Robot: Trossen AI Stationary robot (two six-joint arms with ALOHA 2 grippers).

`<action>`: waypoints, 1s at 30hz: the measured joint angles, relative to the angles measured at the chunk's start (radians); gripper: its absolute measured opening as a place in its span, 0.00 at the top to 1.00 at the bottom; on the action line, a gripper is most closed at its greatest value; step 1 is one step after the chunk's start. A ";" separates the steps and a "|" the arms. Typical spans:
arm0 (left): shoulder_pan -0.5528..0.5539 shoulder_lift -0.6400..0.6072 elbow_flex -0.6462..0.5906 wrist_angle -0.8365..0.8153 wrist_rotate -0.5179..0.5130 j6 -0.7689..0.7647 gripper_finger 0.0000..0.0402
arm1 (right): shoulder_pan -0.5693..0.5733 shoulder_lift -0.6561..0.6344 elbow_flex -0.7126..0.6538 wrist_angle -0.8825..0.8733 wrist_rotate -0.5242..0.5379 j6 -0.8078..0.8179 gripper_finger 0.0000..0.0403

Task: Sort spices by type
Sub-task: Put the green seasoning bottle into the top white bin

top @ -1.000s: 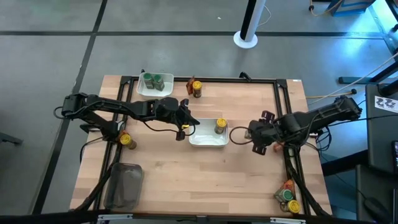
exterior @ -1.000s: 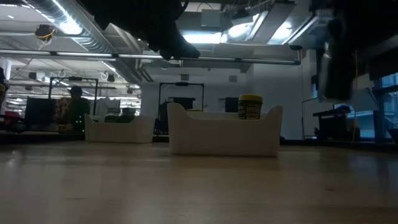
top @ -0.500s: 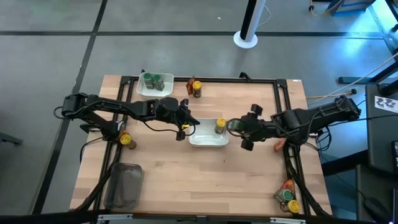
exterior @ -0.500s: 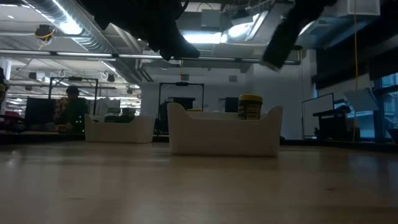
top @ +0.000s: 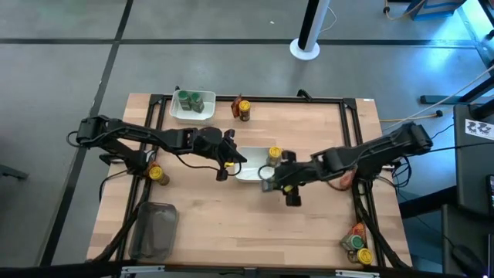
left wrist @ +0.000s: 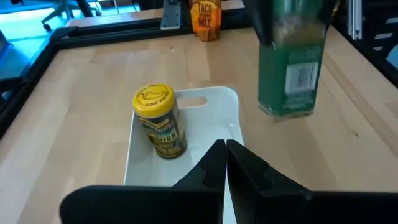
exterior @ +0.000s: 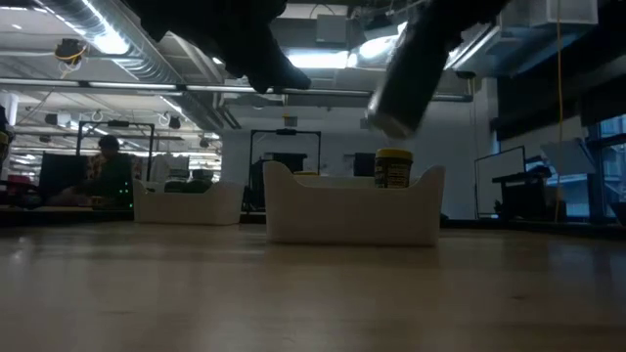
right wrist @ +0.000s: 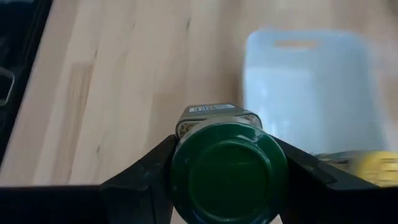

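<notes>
High view: wooden tabletop (top: 231, 216) with two dark arms. Right gripper (top: 270, 179) reaches in over the near edge of the middle white tray (top: 248, 173), holding a green-lidded jar (top: 266, 184) clear of the surface. Yellow-lidded jar (top: 273, 156) stands upright in that tray. Left gripper (top: 231, 157) hangs just beside the tray's left end, closed tight, holding nothing. Far tray (top: 182, 113) carries two green-lidded jars (top: 192, 100). Loose stock: a jar and orange packet at the far edge (top: 242, 109), a yellow-lidded jar at the left rail (top: 157, 174), a small cluster at the near right corner (top: 357, 245). Clear grey tub (top: 154, 229) near left

Low view: the held jar (exterior: 398, 86) hangs tilted above the tray (exterior: 352, 213), not touching it; the yellow-lidded jar (exterior: 393, 168) shows over the rim. A seated person (exterior: 108, 171) in the room behind

Left wrist view: closed fingers (left wrist: 214, 163) point at the tray (left wrist: 211, 127); the yellow-lidded jar (left wrist: 159, 121) stands inside, the held green jar (left wrist: 291, 59) is in the air beyond; a taco mix packet (left wrist: 206, 11) lies farther off

Right wrist view: green lid (right wrist: 228, 171) faces the camera, clamped at mid-width between both fingers (right wrist: 144, 171) across the jar's body

Handling, judged: small, light, rigid jar; smooth flat-sided wall likely slippery, so a grip square across the body below the lid suits it best
</notes>
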 joint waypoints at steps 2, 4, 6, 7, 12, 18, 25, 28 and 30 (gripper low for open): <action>0.001 0.000 0.000 0.000 0.000 -0.002 0.99 | 0.000 0.037 0.000 -0.001 -0.032 0.000 0.50; 0.001 0.000 0.000 -0.005 0.000 -0.004 0.99 | 0.000 0.071 0.000 -0.001 -0.057 -0.001 0.50; 0.001 0.000 0.000 -0.012 0.000 -0.005 0.99 | 0.000 0.103 0.000 0.000 -0.074 -0.001 0.50; 0.001 0.000 0.000 -0.014 0.000 -0.006 0.99 | 0.000 0.119 0.000 0.000 -0.080 0.001 0.49; 0.001 0.000 0.000 -0.017 0.000 -0.021 0.99 | 0.000 0.180 0.000 0.004 -0.086 0.030 0.50; 0.001 0.000 0.000 -0.017 0.000 -0.025 0.99 | 0.000 0.233 0.000 0.012 -0.079 0.057 0.49; 0.001 0.000 0.000 -0.017 0.000 -0.023 0.99 | 0.000 0.241 0.000 0.028 -0.078 0.041 0.47; 0.001 0.000 0.000 -0.017 0.000 -0.023 0.99 | 0.000 0.241 0.000 0.030 -0.076 0.037 0.43; 0.001 0.000 0.000 -0.017 0.000 -0.022 0.99 | 0.000 0.241 0.000 0.031 -0.065 0.036 0.39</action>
